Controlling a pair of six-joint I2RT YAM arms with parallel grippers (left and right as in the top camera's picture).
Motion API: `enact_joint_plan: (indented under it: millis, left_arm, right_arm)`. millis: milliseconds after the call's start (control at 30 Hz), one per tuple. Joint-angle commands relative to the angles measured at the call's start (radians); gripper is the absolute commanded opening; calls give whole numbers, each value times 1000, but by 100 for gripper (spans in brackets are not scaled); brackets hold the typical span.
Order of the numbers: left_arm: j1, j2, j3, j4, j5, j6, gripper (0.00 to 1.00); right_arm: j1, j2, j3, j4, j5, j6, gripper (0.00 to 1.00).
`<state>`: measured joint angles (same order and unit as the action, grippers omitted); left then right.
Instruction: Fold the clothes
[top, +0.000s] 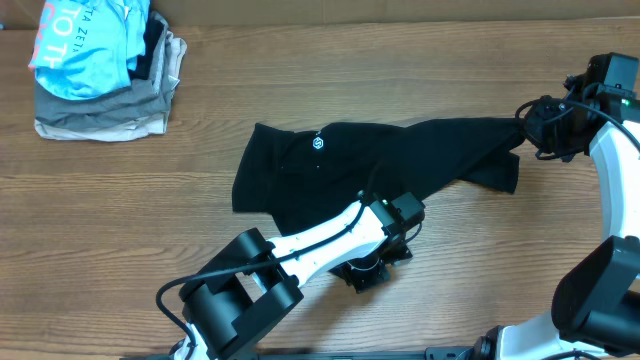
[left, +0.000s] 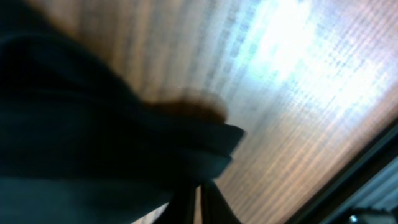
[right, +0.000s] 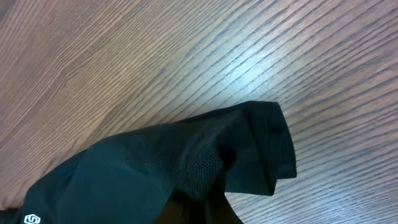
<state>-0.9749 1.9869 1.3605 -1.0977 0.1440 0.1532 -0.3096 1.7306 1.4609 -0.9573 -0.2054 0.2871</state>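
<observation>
The black shirt (top: 330, 170) lies in the middle of the table, its white logo patch (top: 318, 142) facing up. One end is pulled out in a band to the right. My right gripper (top: 533, 130) is shut on that end and holds it slightly raised; the right wrist view shows the fabric (right: 155, 162) bunched over the jaws (right: 211, 211). My left gripper (top: 372, 268) is at the shirt's near edge. In the blurred left wrist view its fingers (left: 199, 205) are nearly together with black fabric (left: 74, 137) at their tips.
A stack of grey-beige folded garments (top: 100, 105) with a light blue shirt (top: 85, 40) on top sits at the far left corner. Bare wooden table (top: 120, 220) surrounds the shirt.
</observation>
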Motion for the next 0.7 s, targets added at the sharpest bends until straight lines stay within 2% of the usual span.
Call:
enact_joint_plan:
  millis: [0, 233, 433, 667]
  left_arm:
    - [9, 2, 1, 3, -106, -97, 4]
    - [130, 0, 137, -82, -101, -179, 4]
    - [267, 0, 251, -135, -84, -175, 4]
    - [368, 1, 263, -132, -76, -156, 4]
  right_arm:
    - [0, -21, 20, 5, 6, -7, 4]
    - [0, -23, 20, 5, 6, -11, 4]
    - [0, -23, 20, 5, 6, -30, 4]
    - [0, -23, 20, 5, 6, -30, 4]
